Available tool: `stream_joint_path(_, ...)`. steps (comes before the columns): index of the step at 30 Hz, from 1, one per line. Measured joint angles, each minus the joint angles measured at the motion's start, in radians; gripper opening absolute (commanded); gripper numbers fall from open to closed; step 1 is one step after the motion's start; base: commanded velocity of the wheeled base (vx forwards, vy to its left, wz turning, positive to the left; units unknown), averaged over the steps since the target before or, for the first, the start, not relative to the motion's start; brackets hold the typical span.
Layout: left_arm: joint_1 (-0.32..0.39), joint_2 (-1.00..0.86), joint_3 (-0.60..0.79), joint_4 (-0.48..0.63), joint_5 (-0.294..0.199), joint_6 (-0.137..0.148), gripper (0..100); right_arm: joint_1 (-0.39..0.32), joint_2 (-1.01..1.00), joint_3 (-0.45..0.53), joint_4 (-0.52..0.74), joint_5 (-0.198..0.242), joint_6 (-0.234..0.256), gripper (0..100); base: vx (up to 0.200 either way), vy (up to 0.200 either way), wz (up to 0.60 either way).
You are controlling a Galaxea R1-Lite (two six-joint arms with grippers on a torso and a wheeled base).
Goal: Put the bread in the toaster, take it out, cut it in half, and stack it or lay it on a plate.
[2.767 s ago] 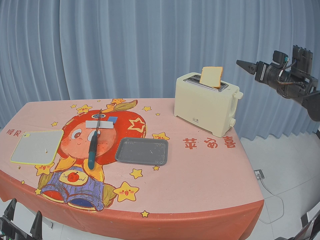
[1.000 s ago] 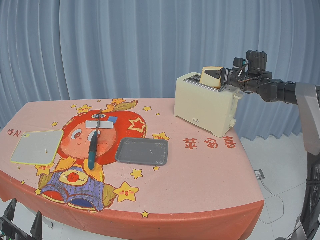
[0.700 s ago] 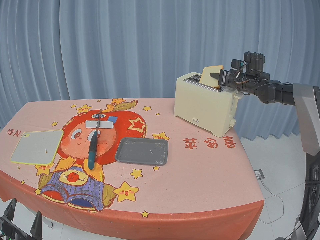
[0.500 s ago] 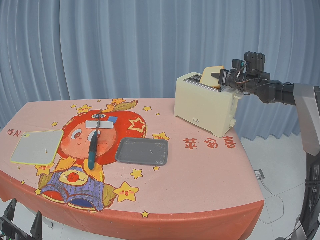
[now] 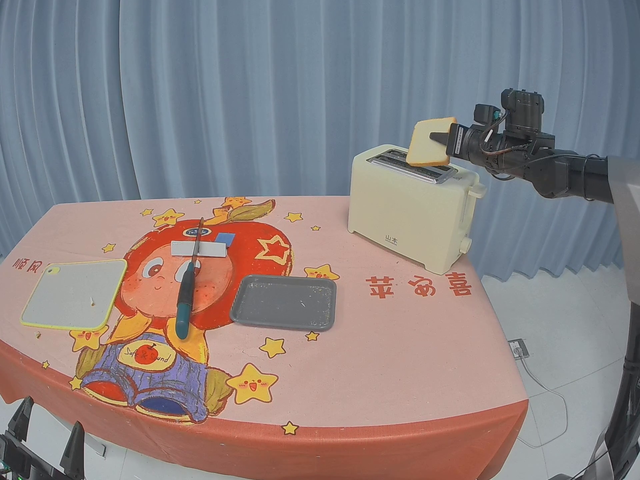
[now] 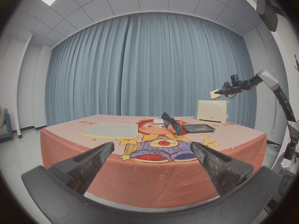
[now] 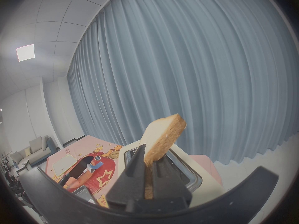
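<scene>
one slice of bread (image 5: 423,145) is pinched tight in the right gripper (image 5: 437,140), tilted just above the toaster (image 5: 407,208), far right of the table (image 5: 400,355). left gripper (image 6: 151,148) gapes wide, holding nothing, near left.

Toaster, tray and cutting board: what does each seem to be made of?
Toaster: cream shell, probably moulded plastic, smooth with a soft sheen, and a metal-looking strip around the slots. Tray: dark grey, matte, with pale scuffs. Whether it is metal or plastic is unclear. Cutting board: pale grey with a yellow-green rim, likely plastic, flat and matte.
</scene>
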Motion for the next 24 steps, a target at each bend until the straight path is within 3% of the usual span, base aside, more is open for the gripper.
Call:
stream_joint_path(9, 0.0, 0.0, 0.0, 0.0, 0.0, 0.0, 100, 0.001, -0.114, 0.115, -0.005, 0.002, -0.007, 0, 0.0, 0.0, 0.0)
stream_joint_path(24, 0.0, 0.0, 0.0, 0.0, 0.0, 0.0, 100, 0.042, -0.476, 0.515, -0.004, -0.001, -0.009, 0, 0.0, 0.0, 0.0)
